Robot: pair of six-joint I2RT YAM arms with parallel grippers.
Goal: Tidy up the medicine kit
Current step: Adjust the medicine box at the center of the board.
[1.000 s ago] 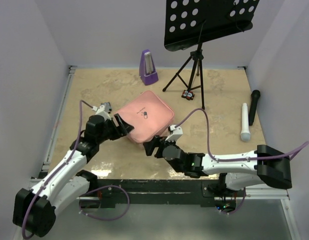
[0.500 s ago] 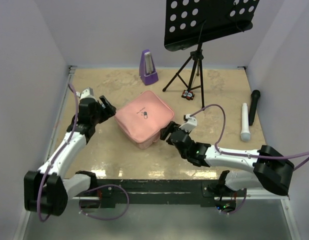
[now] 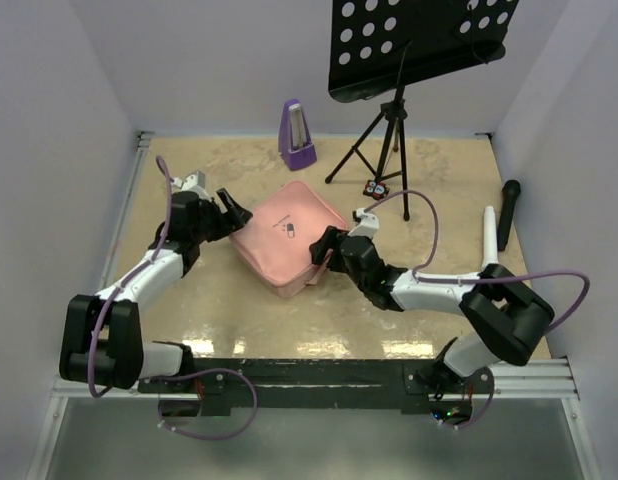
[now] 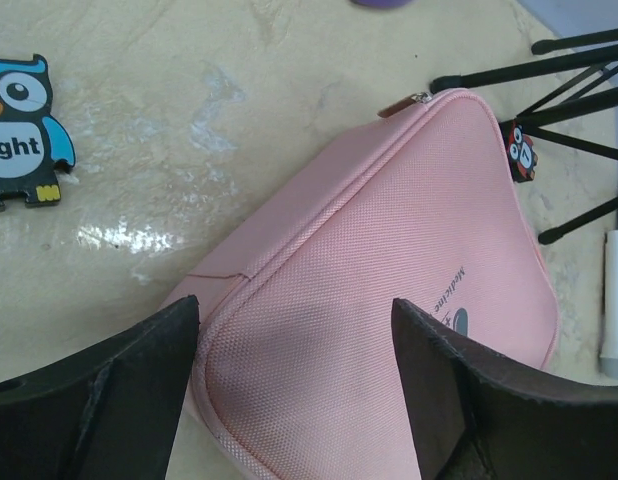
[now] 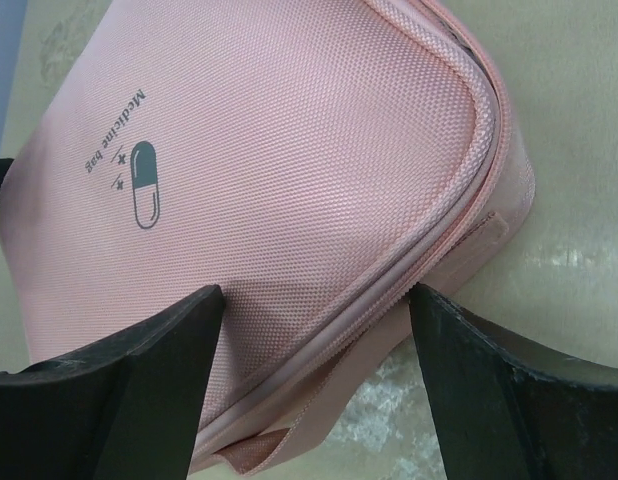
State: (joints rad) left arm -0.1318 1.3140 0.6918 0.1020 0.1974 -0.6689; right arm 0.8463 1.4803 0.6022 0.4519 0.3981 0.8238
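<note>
Tabletop [image 3: 239, 320]: beige, mottled surface, walled on three sides. It carries every item listed below.

Music stand [image 3: 419, 45]: black, with a perforated desk and tripod legs. It stands beyond the far right corner of the medicine kit [image 3: 287, 245], near it but not touching.

Medicine kit: pink, square, soft-sided case with rounded corners. It lies flat near the middle of the tabletop, turned so that its corners point left and right. The lid is down, and the pill logo and "Medicine bag" lettering face up. The zip line appears closed along the visible edges.

Left end effector [image 3: 237, 212]: at the kit's left corner. Its jaws are spread wide, and in the left wrist view the two dark fingers [image 4: 129, 400] sit on either side of that corner. Contact with the fabric cannot be confirmed.

Right end effector [image 3: 319, 252]: at the kit's near right edge. Its jaws are likewise spread wide, with the edge and its zip seam between them. No closed grip is seen.

Metronome [image 3: 296, 135]: purple pyramid, upright, beyond the kit's far corner and a little apart from it.

White microphone [image 3: 490, 245]: lies flat well to the right of the kit.

Black microphone [image 3: 508, 212]: lies just beyond the white one, farther from the kit.

Owl tag [image 4: 19, 130]: blue, flat on the tabletop, left of the kit in the left wrist view.

Small printed pieces [image 3: 375, 189]: lie at the stand's foot, just off the kit's far right edge.
</note>
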